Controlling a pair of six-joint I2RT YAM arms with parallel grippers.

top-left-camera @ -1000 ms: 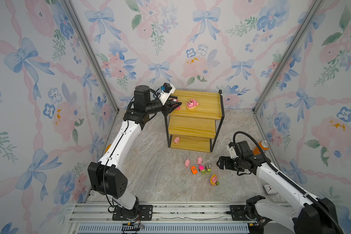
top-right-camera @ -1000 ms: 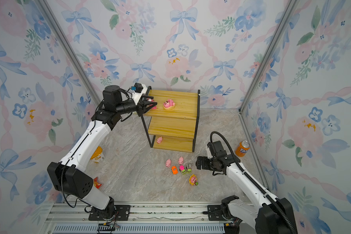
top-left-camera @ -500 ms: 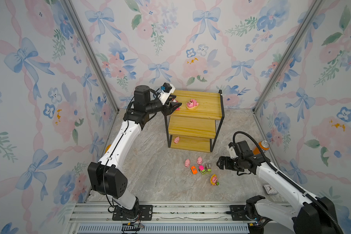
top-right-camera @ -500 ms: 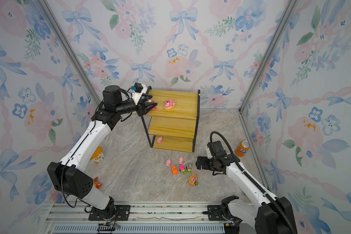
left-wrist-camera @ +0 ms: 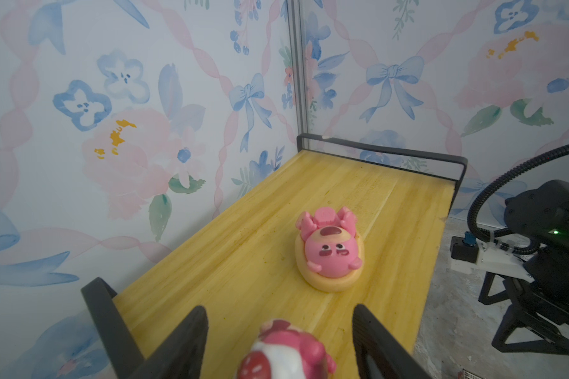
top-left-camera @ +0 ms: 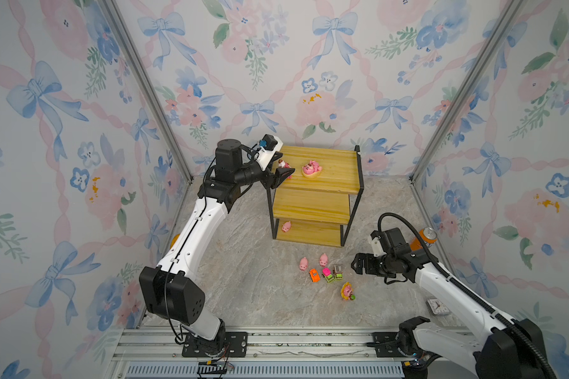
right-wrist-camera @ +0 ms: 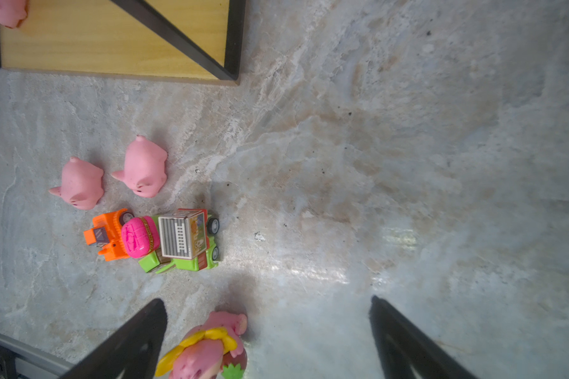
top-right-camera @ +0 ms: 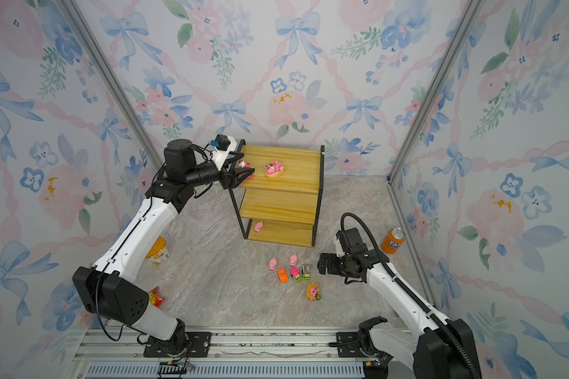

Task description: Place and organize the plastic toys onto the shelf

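Observation:
The shelf [top-left-camera: 312, 197] stands at the back. My left gripper [left-wrist-camera: 280, 311] is open at the left end of its top board, its fingers clear on both sides of a dark pink bear [left-wrist-camera: 286, 354] standing there. A second bear in a yellow dish [left-wrist-camera: 329, 252] lies further along that board. One pale pig [top-left-camera: 286, 226] sits on the bottom board. On the floor are two pigs [top-left-camera: 304, 263], an orange car [top-left-camera: 314, 275], a pink-green car [top-left-camera: 327, 275], a brown-green car [top-left-camera: 338, 273] and a bear with a yellow ring [top-left-camera: 347, 291]. My right gripper [top-left-camera: 355, 264] hangs open and empty beside them.
An orange soda can [top-right-camera: 393, 241] stands by the right wall. An orange-lidded tub [top-right-camera: 156, 251] and a red snack packet [top-right-camera: 155, 297] sit under the left arm. A small clock [top-left-camera: 437, 306] lies at the front right.
My left gripper's jaws have spread apart and let go of the dark pink bear, which now stands on the top board. The right arm has not moved.

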